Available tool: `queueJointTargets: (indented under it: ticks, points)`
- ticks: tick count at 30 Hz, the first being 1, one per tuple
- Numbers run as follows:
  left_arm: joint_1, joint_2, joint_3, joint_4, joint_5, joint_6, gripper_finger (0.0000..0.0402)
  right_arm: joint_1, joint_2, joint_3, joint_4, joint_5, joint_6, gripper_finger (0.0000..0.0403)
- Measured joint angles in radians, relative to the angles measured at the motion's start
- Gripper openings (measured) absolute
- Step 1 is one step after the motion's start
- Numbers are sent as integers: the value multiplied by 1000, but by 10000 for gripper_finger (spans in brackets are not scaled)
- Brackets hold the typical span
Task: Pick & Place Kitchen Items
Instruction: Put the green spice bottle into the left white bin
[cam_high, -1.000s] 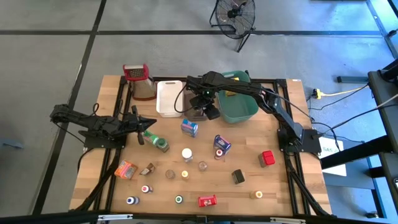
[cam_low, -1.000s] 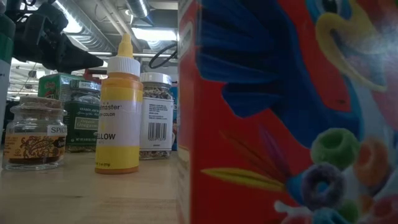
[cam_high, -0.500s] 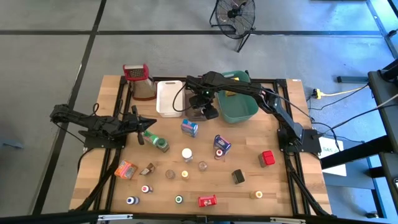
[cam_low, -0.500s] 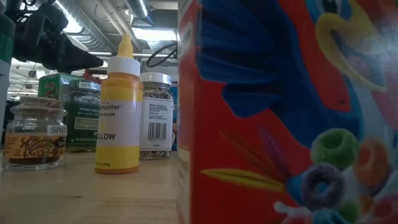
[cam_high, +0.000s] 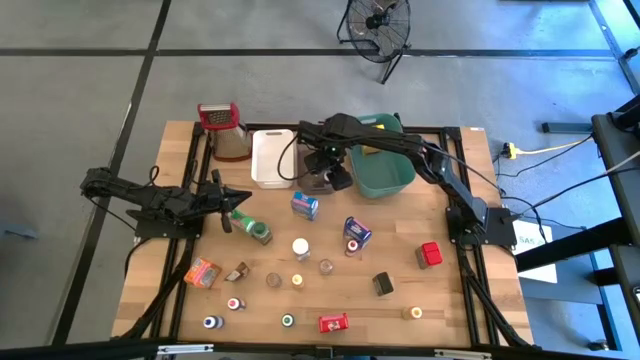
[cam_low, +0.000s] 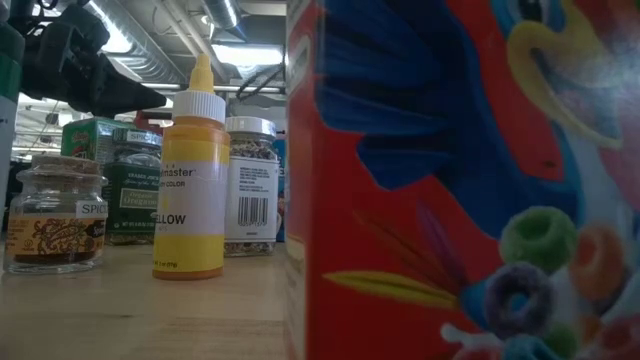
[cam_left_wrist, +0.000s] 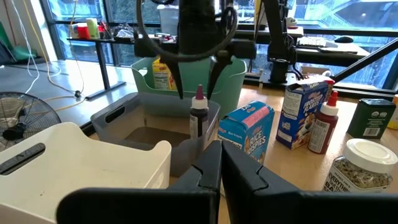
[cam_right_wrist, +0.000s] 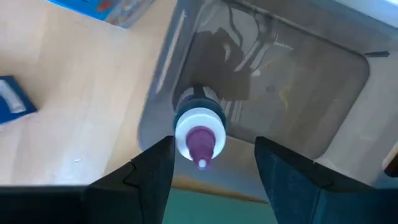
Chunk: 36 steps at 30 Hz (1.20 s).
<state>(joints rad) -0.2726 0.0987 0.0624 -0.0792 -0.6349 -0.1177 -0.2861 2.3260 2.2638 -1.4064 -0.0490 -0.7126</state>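
Bottle (cam_right_wrist: 199, 134) with the purple nozzle and white collar is standing upright inside the grey bin (cam_left_wrist: 149, 121), close against the wall nearest the teal bin (cam_high: 383, 170), and it is sitting directly beneath the right gripper (cam_right_wrist: 211, 165), in the gap between the two fingers (cam_right_wrist: 152, 168) but touching neither of them. Those fingers are standing partly open and holding nothing, so the release looks done; the step now, I judge, is lifting straight up and clear so neither finger is brushing the tall nozzle and tipping the bottle. The left gripper (cam_left_wrist: 221, 165) is resting out over the desk (cam_high: 400, 250), fingers pressed together and empty, near a jar (cam_high: 257, 232) among the other items.
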Motion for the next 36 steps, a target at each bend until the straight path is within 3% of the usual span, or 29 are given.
queueJointTargets:
  ticks: [6, 18, 24, 32, 36]
  points:
    - [0, 0, 0, 0, 0, 0, 4, 13, -1, 93, -98, 1, 17, 225]
    - [0, 0, 0, 0, 0, 0, 4, 113, -128, 92, -165, 4, 171, 225]
    - [0, 0, 0, 0, 0, 0, 4, 242, -198, 91, -165, -116, 256, 225]
    - [0, 0, 0, 0, 0, 0, 4, 447, -265, 91, -165, -79, 402, 225]
    - [0, 0, 0, 0, 2, -28, 4, 548, -267, 77, -164, -3, 506, 225]
